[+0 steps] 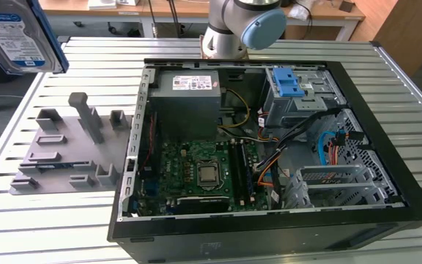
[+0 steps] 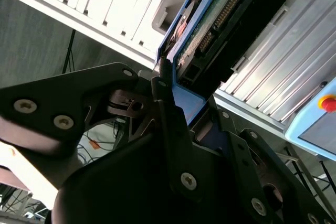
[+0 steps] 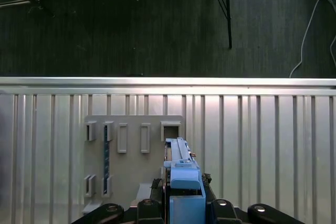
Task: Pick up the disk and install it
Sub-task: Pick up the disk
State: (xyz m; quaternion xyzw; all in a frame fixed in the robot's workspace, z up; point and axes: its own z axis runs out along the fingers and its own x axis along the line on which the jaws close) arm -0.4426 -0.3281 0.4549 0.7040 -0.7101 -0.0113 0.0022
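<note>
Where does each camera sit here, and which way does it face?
Exterior view: above the table, looking down on case, fixture, arm.
First wrist view: on the arm, looking past hand and disk onto the fixture.
Second wrist view: by the hand, looking along it at the disk.
Shared: the gripped disk, in all three.

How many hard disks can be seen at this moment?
1. The disk is clamped by its blue bracket in the end effector, at the exterior view's upper left, away from the open computer case. The grey drive cage inside the case could hide another.
</note>
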